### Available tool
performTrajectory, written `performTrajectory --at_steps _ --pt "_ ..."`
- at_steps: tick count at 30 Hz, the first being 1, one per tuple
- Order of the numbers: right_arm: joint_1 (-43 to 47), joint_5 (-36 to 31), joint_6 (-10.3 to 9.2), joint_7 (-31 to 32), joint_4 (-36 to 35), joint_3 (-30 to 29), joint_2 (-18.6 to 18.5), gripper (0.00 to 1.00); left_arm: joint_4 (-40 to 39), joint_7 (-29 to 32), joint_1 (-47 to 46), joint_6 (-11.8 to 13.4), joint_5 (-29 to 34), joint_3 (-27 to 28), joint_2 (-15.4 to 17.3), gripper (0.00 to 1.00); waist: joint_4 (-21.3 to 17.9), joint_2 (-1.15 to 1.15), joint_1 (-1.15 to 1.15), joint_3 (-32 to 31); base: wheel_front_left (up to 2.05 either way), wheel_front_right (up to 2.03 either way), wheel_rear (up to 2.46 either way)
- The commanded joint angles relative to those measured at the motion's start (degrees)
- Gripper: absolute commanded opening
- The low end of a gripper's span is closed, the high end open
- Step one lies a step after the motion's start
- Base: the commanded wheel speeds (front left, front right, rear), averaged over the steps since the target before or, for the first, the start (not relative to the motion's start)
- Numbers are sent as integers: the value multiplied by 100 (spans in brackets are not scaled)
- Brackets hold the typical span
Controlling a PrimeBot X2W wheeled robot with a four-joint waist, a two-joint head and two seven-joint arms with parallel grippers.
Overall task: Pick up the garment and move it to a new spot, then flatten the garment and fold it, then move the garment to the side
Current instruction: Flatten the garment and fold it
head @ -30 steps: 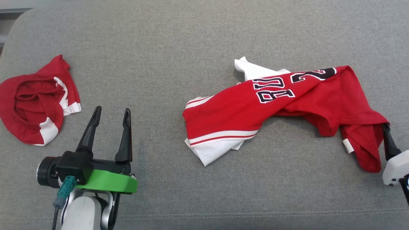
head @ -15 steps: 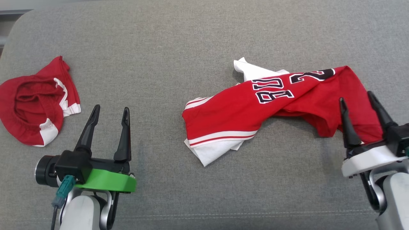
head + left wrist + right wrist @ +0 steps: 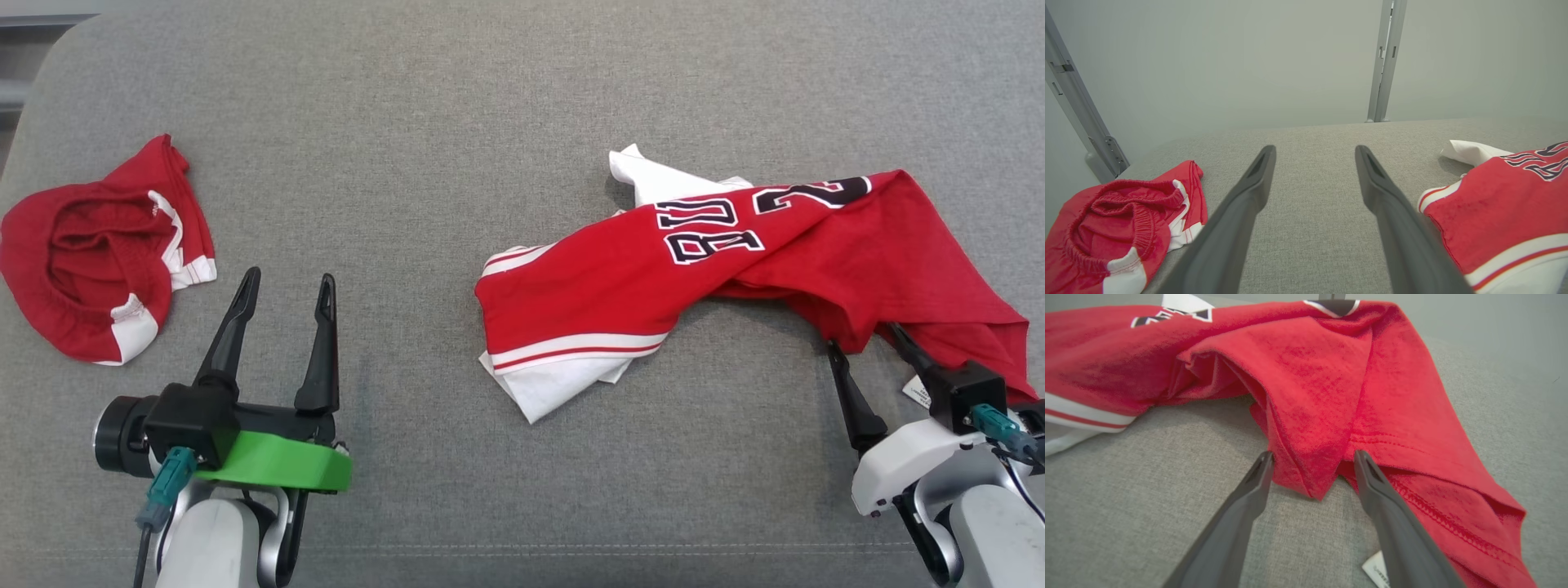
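Note:
The garment [image 3: 620,286] is a red jersey with white trim and dark lettering, lying crumpled at the centre right of the grey cushion [image 3: 449,122]. My right gripper [image 3: 864,339] is open at its lower right hem. In the right wrist view the right gripper [image 3: 1312,455] straddles a hanging fold of the garment [image 3: 1310,375], and the fingertips [image 3: 1265,457] are level with the fabric edge. My left gripper [image 3: 289,278] stands open over bare cushion at the lower left, holding nothing. In the left wrist view the left gripper [image 3: 1314,149] has the garment [image 3: 1494,204] to its right.
Crumpled red shorts [image 3: 90,261] with white trim lie at the far left, also in the left wrist view [image 3: 1114,220]. A white label [image 3: 918,390] hangs from the jersey by the right gripper. The cushion's rounded back edge runs along the top, with metal posts [image 3: 1386,61] behind it.
My right gripper came in from the far right, passed over the jersey's right end, and now sits low at its hem. The jersey's right end lies more spread. The left gripper has held still.

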Motion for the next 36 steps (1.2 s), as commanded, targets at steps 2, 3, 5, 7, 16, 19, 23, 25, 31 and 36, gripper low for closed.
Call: performTrajectory --at_steps 2,3,5,7,16,19,23,25,31,36 --pt "-171 35 -8 -78 226 58 -26 100 5 -17 -107 -23 -10 21 -11 100 6 0 0 29 0 0 0" --pt "-214 43 -8 -92 333 79 -7 100 9 -17 -113 -24 -9 24 -14 100 5 0 0 36 0 0 0" --pt "-342 60 -8 -142 530 118 5 91 18 -17 -121 -26 -7 30 -20 100 -2 0 0 48 0 0 0" --pt "-465 87 -8 -188 706 169 21 0 27 -17 -126 -29 -6 20 -24 100 3 0 0 49 0 0 0" --pt "-390 408 -8 66 151 498 -193 0 29 -17 -50 -28 -4 32 -39 100 -2 0 0 -24 0 0 0" --pt "-265 661 -8 580 -555 678 -412 0 14 -17 26 -22 23 65 -36 100 -79 0 0 -46 0 0 0" --pt "-41 1219 -8 1602 -1705 744 -755 0 0 -17 28 -22 60 90 -28 100 -167 0 0 -69 0 0 0" --pt "13 1475 -8 2123 -2264 658 -939 0 -8 -17 18 -23 70 94 -29 100 -197 0 0 -71 0 0 0" --pt "-174 1916 -9 3038 -3235 192 -1260 0 -1 -17 -19 -27 68 71 -29 100 -219 0 0 -65 0 0 0" --pt "-701 1765 -9 3285 -3160 -205 -1639 0 7 -17 -117 -34 51 -6 -37 100 -112 0 0 -18 0 0 0"
